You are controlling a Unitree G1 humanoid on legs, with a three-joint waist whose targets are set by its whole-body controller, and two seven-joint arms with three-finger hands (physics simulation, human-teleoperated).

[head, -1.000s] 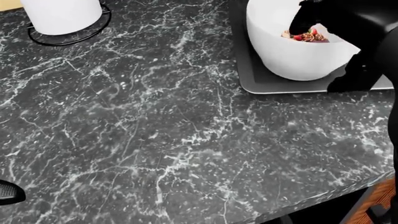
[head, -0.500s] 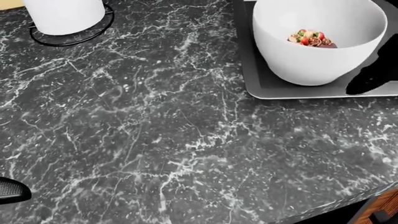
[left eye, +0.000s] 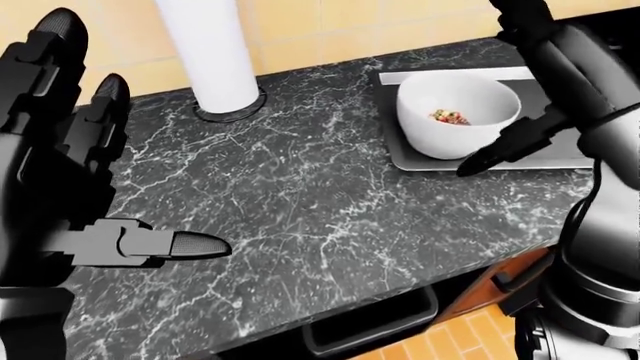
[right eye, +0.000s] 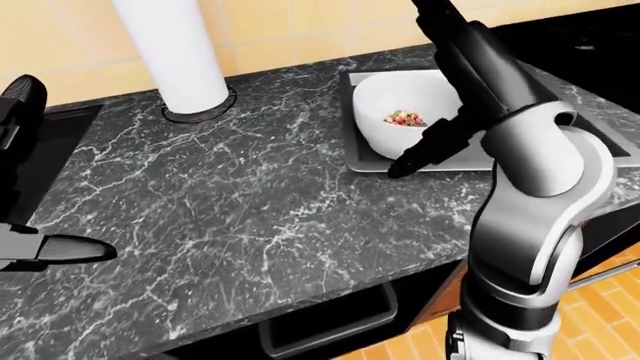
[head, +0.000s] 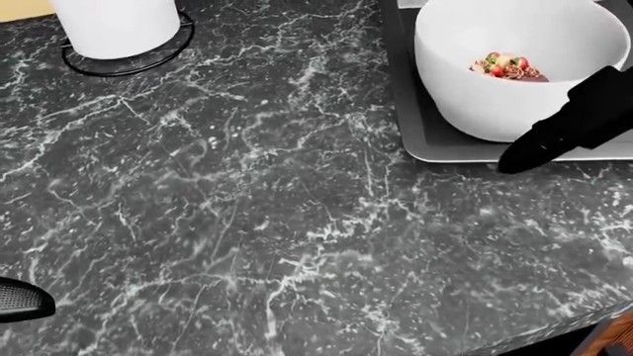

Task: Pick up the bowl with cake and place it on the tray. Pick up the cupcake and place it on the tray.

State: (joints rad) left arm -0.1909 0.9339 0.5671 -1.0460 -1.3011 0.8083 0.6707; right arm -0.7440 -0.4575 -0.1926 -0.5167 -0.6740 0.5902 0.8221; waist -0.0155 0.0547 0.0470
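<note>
the white bowl (head: 514, 67), with a small berry-topped cake (head: 507, 67) in its hollow, sits on the grey tray (left eye: 420, 161) at the marble counter's (left eye: 300, 210) right end. the right hand (left eye: 510, 146) hangs just off its rim, fingers apart and gripping nothing. the left hand (left eye: 70, 150) floats spread wide over the counter's left, a white roll (left eye: 210, 56) in a wire ring standing behind; no writing shows anywhere.

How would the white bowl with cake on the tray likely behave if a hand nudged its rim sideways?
The white bowl looks rigid, so it would probably keep its shape. Its rounded walls narrow toward the base, so it might rock or tip. On the smooth grey tray, it could also slide.
</note>
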